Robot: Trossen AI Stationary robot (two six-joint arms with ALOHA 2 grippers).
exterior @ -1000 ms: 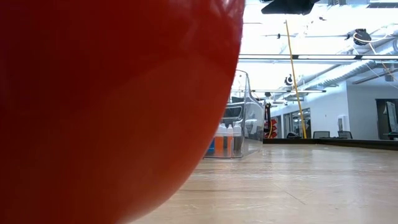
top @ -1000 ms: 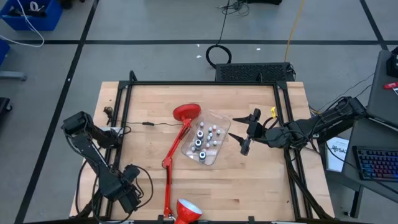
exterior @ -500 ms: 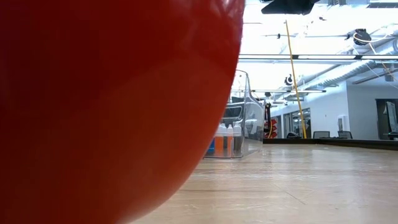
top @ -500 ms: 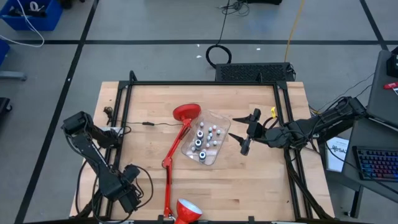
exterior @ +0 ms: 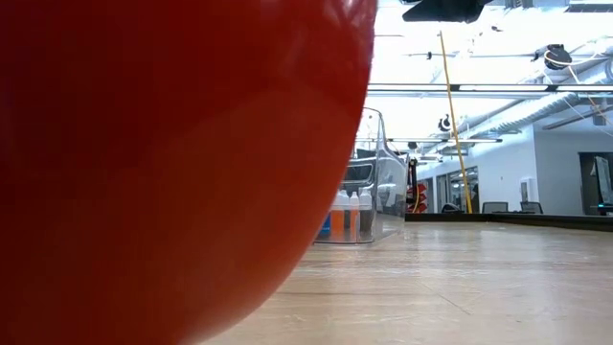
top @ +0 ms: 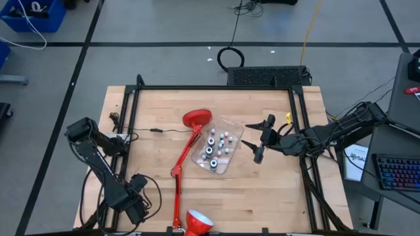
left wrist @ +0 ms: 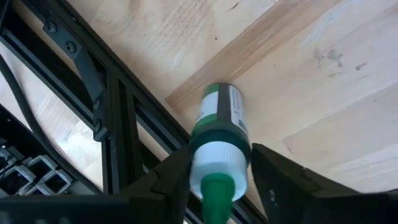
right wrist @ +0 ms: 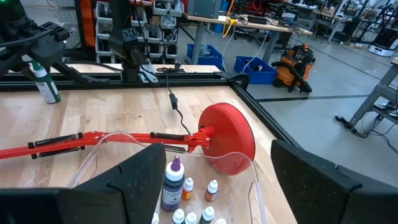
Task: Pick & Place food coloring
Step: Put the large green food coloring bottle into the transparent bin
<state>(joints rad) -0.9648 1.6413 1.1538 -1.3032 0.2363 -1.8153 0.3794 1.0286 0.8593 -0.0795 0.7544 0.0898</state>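
Observation:
A clear plastic tub (top: 216, 152) sits mid-table and holds several food coloring bottles (top: 216, 145), upright on its floor; the right wrist view shows a purple one (right wrist: 174, 182) and small white-topped ones (right wrist: 212, 190). My right gripper (top: 247, 134) hovers open just right of the tub, with its fingers pointing at it. My left gripper (top: 136, 202) is at the table's near-left corner, shut on a green bottle (left wrist: 219, 115) with a white cap; the same bottle (right wrist: 47, 84) shows far off in the right wrist view. My left gripper pinches the green bottle by its white cap (left wrist: 219, 160), one finger (left wrist: 177, 177) on each side. It comes from above, pointing down along the bottle. The bottle stands nearly upright, and its base (right wrist: 53, 98) looks to be on the wood by the frame rail.
A red desk lamp lies across the table: its base (top: 197, 118) is beside the tub's far-left side, its arm (top: 177, 172) runs toward the near edge, and its head (exterior: 172, 163) blocks most of the low view. A black cord (top: 157, 130) trails left. A black frame (top: 131, 118) borders the table.

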